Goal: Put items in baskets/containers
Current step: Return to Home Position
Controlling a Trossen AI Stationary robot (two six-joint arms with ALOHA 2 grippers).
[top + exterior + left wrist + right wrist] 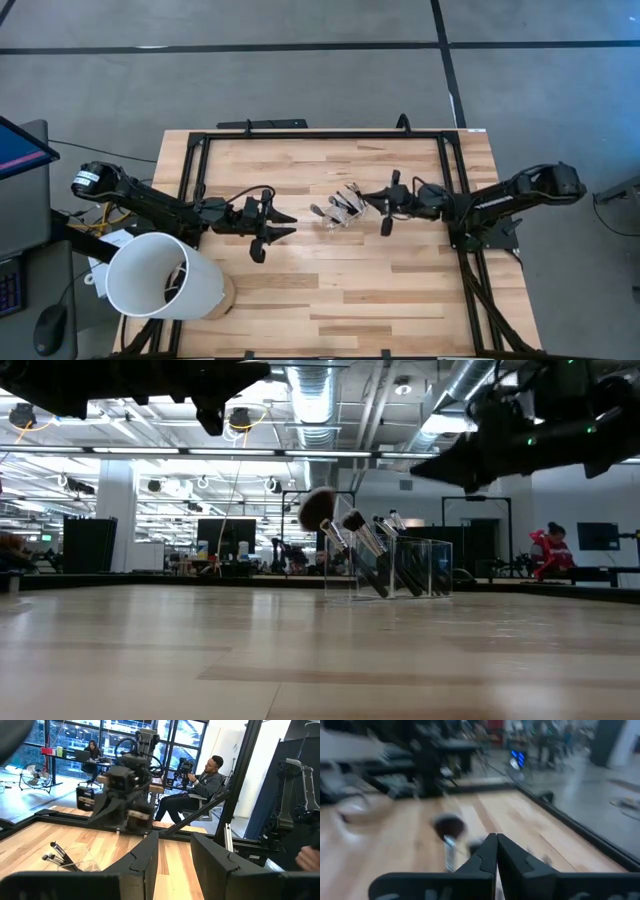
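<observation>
A small clear box [343,208] stands near the table's middle. Several dark-handled brushes [375,550] stand in it; they lean over its rim, with fluffy tips [318,508] up. In the left wrist view the brushes [57,852] show beyond my fingers. My left gripper [288,226] hovers open to the left of the box, pointing at it [175,852]. My right gripper [366,205] is shut just right of the box, above table height. Its blurred wrist view shows the shut fingertips [496,839] and one fluffy brush [448,829] beyond them.
A large white cylinder [160,275] lies at the table's near-left corner beside the left arm. Black frame rails [320,134] run along the far, left and right edges. Bare wood [350,290] fills the near half. A seated person [205,780] is beyond the table.
</observation>
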